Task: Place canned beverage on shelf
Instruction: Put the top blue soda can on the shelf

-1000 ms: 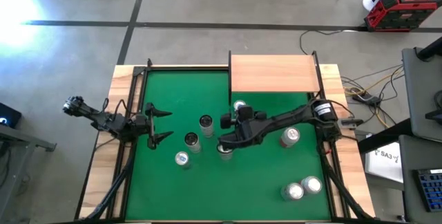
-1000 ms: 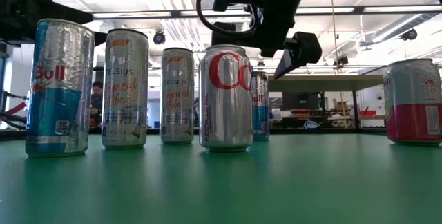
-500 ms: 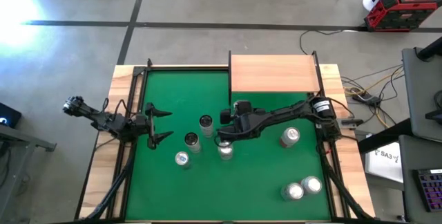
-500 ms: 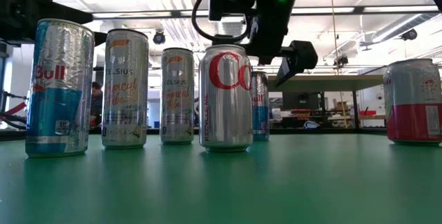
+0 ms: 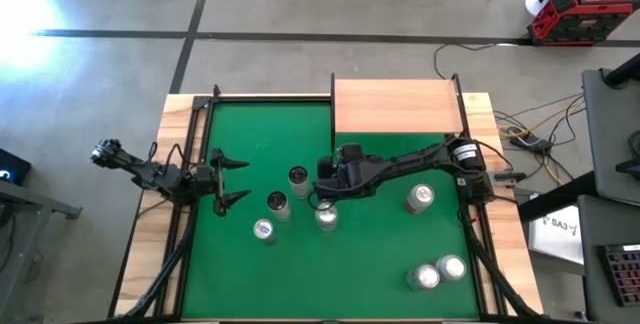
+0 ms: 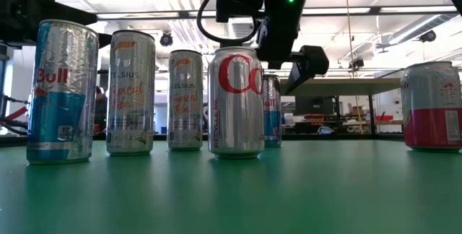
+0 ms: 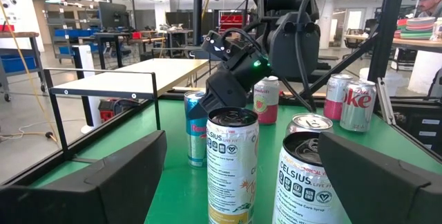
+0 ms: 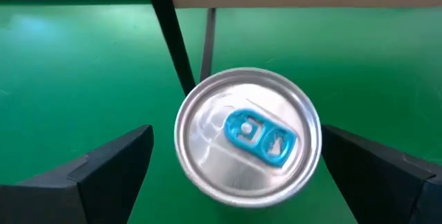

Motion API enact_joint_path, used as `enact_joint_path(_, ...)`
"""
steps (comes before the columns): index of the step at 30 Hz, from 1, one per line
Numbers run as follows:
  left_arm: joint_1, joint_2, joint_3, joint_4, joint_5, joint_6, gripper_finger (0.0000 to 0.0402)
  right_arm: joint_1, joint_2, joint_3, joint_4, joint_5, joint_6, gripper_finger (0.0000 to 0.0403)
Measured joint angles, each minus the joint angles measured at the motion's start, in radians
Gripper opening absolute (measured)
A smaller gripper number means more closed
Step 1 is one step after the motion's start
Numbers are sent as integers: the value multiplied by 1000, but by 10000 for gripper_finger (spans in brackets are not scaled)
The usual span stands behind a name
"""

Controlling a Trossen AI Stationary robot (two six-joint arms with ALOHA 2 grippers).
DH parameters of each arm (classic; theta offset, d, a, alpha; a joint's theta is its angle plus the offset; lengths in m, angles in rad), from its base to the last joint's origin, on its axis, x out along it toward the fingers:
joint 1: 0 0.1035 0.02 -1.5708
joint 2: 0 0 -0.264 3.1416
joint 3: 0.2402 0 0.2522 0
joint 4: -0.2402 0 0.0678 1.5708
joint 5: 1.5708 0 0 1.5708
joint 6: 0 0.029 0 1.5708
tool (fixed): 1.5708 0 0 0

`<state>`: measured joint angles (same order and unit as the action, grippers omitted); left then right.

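Observation:
A slim silver can with a blue pull tab [image 8: 247, 143] stands upright on the green felt just in front of the shelf's black posts. My right gripper [image 8: 238, 144] hovers above it, slanting down, open, one finger on either side of the can's top and touching nothing. In the high view my right gripper [image 5: 338, 167] covers this can. The shelf [image 5: 397, 106], a pale-wood board on thin posts, stands at the far edge. My left gripper [image 5: 226, 182] waits open at the table's left, pointing level across it.
Other upright cans stand around: three left of centre [image 5: 298, 176] [image 5: 277, 201] [image 5: 263, 229], one just in front of the right gripper [image 5: 327, 216], one under the right arm [image 5: 420, 197], two at the near right [image 5: 440, 271]. Wooden rims [image 5: 180, 114] border the felt.
My right gripper has swung toward the table's far edge, away from the can in front of it and over the blue-tab can near the shelf, which it now covers in the high view. Its fingers have stayed open. The cans have not moved.

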<state>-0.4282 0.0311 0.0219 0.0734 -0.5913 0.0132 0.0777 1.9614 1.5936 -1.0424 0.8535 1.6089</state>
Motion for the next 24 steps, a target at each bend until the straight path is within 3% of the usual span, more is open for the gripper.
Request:
enact_joint_path(8, 0, 0, 0, 0, 0, 0, 361, -17, 0, -6, 1, -17, 5, 398)
enact_joint_path(12, 0, 0, 0, 0, 0, 0, 361, -20, 0, -6, 1, -24, 23, 379)
enact_joint_path(16, 0, 0, 0, 0, 0, 0, 361, -20, 0, -6, 1, -24, 23, 332)
enact_joint_path(22, 0, 0, 0, 0, 0, 0, 361, -20, 0, -6, 2, -26, 23, 230)
enact_joint_path(24, 0, 0, 0, 0, 0, 0, 361, -20, 0, -6, 2, -30, 22, 222)
